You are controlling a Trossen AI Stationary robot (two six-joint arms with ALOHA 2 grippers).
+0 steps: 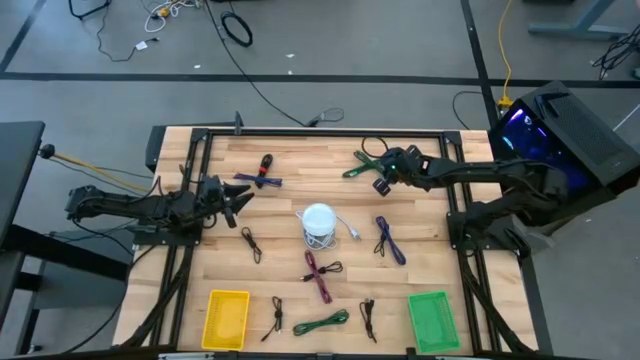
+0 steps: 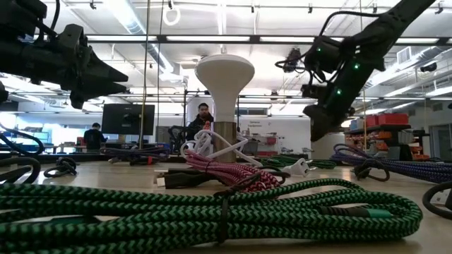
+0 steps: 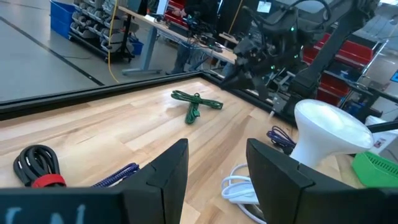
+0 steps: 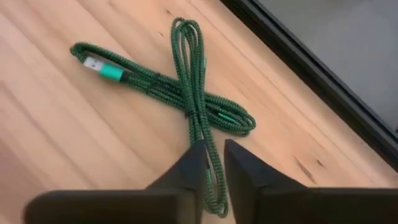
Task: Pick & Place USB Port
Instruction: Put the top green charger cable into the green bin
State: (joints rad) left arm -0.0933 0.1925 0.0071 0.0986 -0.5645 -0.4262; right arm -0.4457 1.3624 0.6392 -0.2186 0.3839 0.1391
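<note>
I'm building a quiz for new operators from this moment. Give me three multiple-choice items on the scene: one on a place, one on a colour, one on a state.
1. Where is the right gripper?
A. Over the green bin
B. At the table's far right part, by a green cable
C. Beside the yellow bin

2. What colours are the two bins at the table's near edge?
A. Red and blue
B. Both white
C. Yellow and green

3. How are the left gripper's fingers?
A. Apart, with nothing between them
C. Closed on the white lamp
B. Closed on a black cable

Answers: 1 B, the high view shows it next to the green cable, and its wrist view looks right down on that cable. 2 C, the yellow bin and green bin sit there. 3 A, the left wrist view shows bare table between them.
</note>
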